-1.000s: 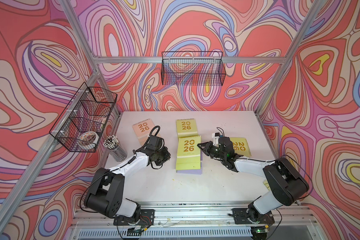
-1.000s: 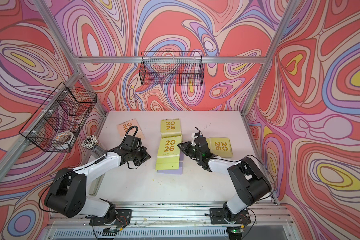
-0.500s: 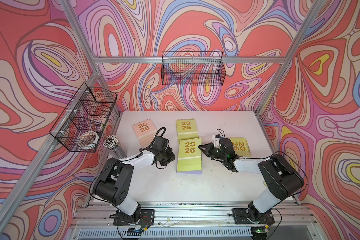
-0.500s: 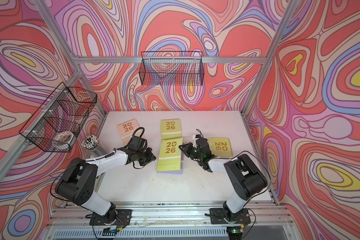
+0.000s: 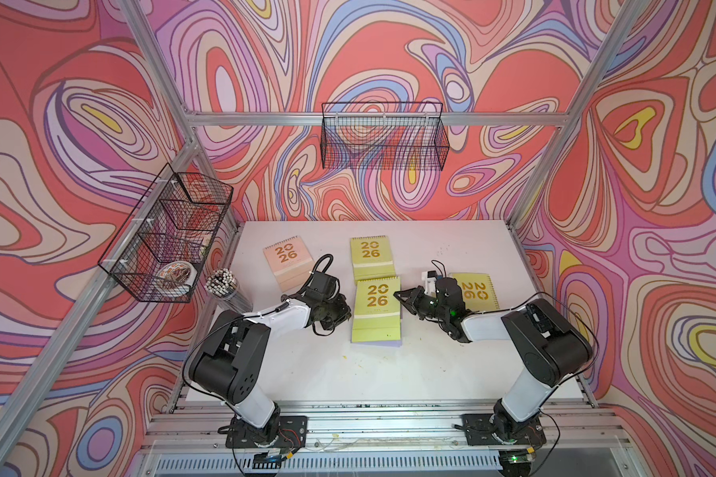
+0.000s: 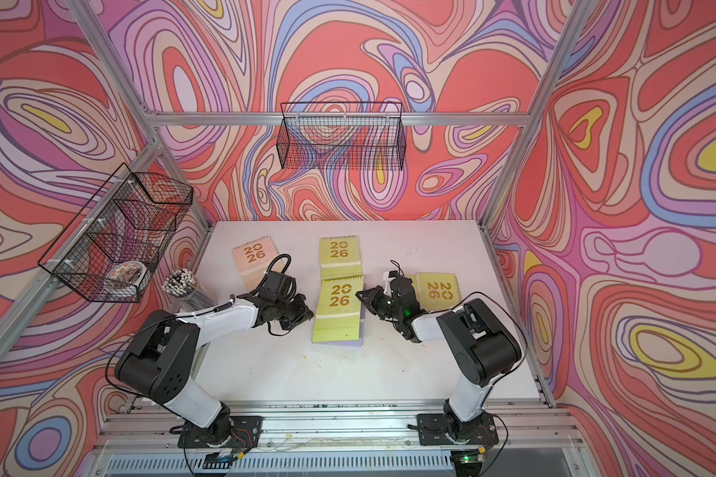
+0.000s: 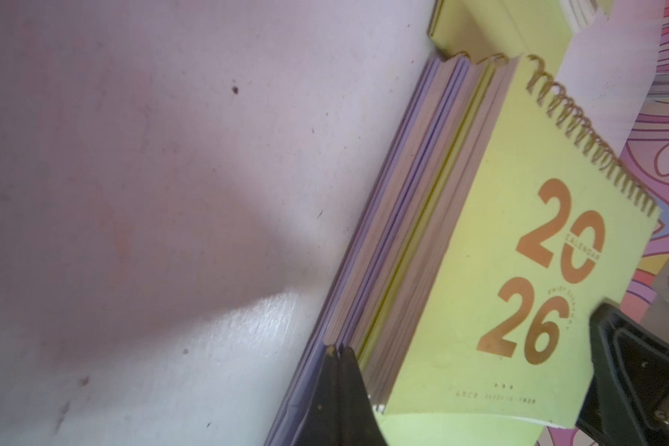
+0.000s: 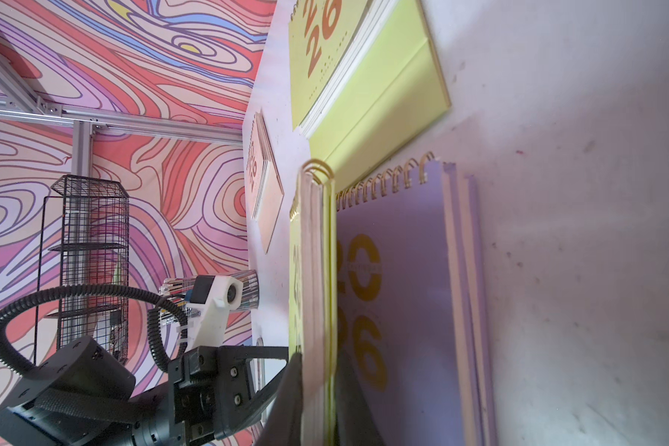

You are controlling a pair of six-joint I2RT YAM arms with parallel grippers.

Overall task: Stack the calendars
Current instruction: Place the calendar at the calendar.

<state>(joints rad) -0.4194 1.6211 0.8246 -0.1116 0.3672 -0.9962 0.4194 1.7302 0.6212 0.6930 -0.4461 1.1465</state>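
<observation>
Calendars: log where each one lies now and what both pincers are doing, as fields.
pile: top green calendar over lavender calendar
loose: peach calendar, back green calendar, right green calendar
left pincer: shut, tips against lavender calendar's side
right pincer: shut on top green calendar's edge
left to stack: three

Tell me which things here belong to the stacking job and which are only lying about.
For the job: peach calendar, back green calendar, middle green calendar, lavender calendar beneath it, right green calendar.
Lying about: pencil cup, side wire basket, back wire basket.
</observation>
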